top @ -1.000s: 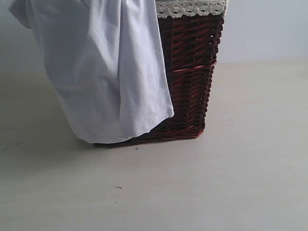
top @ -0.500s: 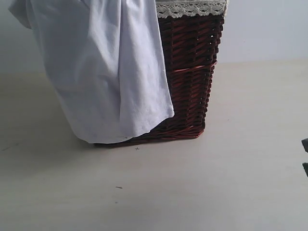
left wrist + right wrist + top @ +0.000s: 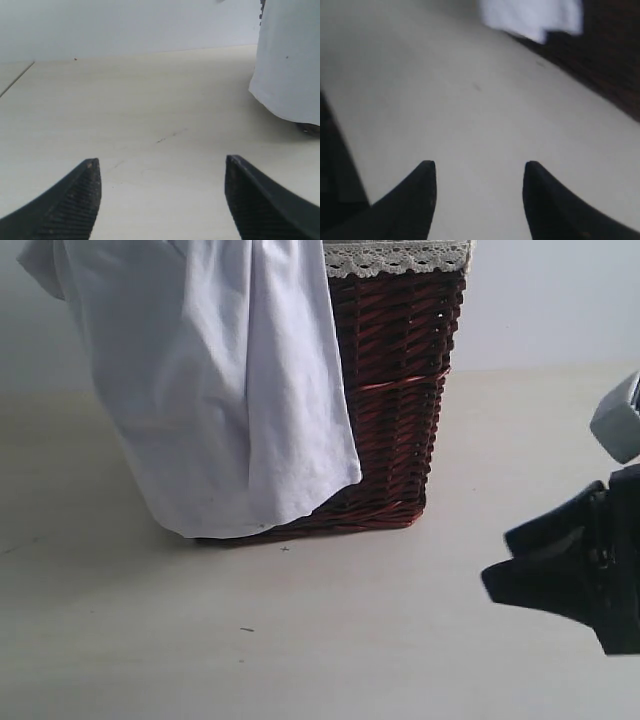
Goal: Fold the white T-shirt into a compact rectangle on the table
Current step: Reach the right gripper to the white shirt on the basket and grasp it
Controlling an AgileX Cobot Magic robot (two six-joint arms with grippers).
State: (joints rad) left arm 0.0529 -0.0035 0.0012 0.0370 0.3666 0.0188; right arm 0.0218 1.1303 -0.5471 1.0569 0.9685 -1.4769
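A dark reddish-brown wicker basket (image 3: pixel 400 400) stood upright, its sides narrowing toward the base. A band of cream lace trim (image 3: pixel 395 258) ran along its top edge, and one brighter red strand (image 3: pixel 405 381) crossed the weave partway down. Behind it rose a plain pale wall (image 3: pixel 550 300)

The right gripper (image 3: pixel 479 167) holds its dark fingers (image 3: pixel 412 200) apart above the pale bench (image 3: pixel 445 100). Farther off, blurred, the white T-shirt (image 3: pixel 530 17) overlaps a dark basket (image 3: pixel 610 55).

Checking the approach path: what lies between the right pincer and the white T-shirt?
In the exterior view, only bare table and the uncovered side of the wicker basket separate the right pincer from the white T-shirt draped over it.
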